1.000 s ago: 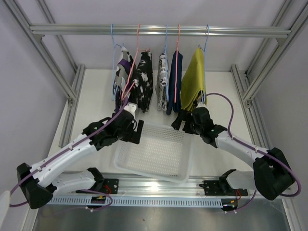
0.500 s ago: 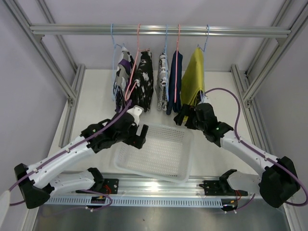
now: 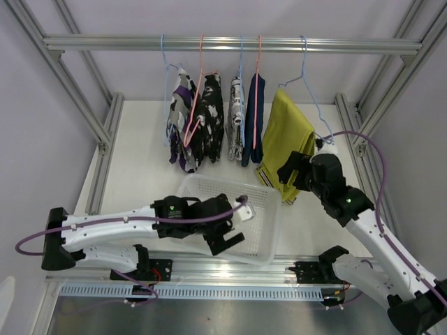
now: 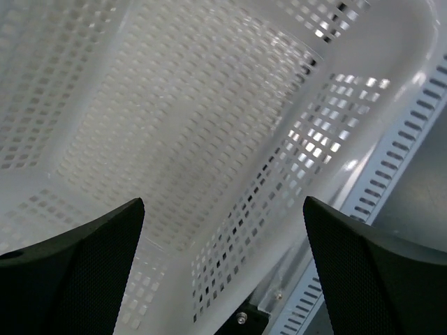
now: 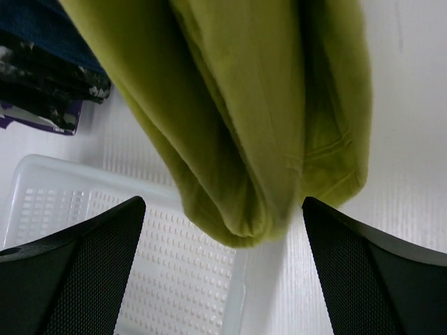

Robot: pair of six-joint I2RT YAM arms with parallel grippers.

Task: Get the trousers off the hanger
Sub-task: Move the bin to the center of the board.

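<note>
The right gripper [image 5: 222, 209] has its fingers [image 5: 70, 279] spread wide with nothing pinched, and the bottom fold of the mustard trousers [image 5: 237, 105] dangles right in the gap between them. Can't tell if the cloth brushes either finger. Those trousers hang off a blue hanger [image 3: 312, 94] hooked on the rail [image 3: 105, 43]. Their long axis runs down from the hanger, and the folded end points at the far right corner of the white basket [image 3: 209, 181]. The hanger's wire angles out to the right. The other four pairs [image 3: 209, 118] hang straight down further left on the same rail. The left gripper [image 4: 222, 230] is splayed open too, holding nothing, hovering over the basket floor.
</note>
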